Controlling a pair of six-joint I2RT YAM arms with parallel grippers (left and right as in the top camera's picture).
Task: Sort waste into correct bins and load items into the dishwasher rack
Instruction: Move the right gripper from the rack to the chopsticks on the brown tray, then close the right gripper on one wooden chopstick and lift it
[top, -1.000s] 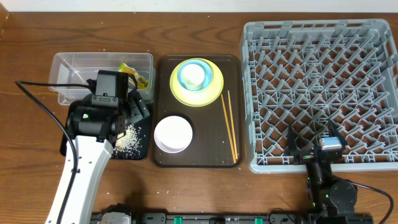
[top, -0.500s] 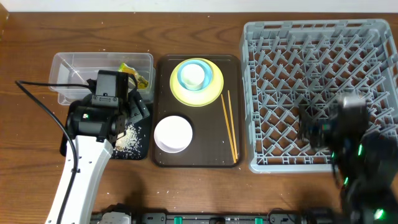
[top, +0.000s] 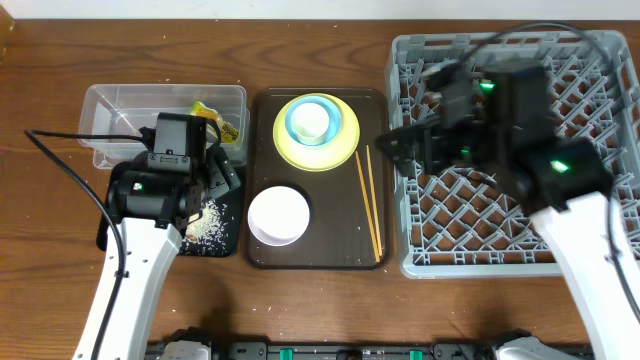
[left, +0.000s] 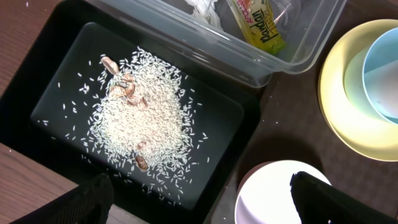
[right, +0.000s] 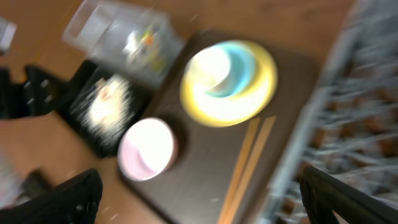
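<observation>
The left end effector (left: 208, 198) hangs with fingers wide apart and empty above the black tray (left: 50, 118). The loose rice (left: 144, 127) lies heaped in that tray just ahead of its fingertips. Farther ahead, the clear tub (left: 249, 65) holds the snack wrapper (left: 261, 25) and napkin (left: 202, 7). The white bowl (left: 273, 193) sits beside its right finger. The right end effector (right: 208, 199), jaws also spread and empty, hovers over the dishwasher rack's (top: 590, 90) left edge. Beneath and ahead of it the chopsticks (right: 249, 155) lie on the brown serving tray (top: 330, 240), beside the yellow plate (right: 264, 84) carrying the light blue bowl (right: 242, 62).
</observation>
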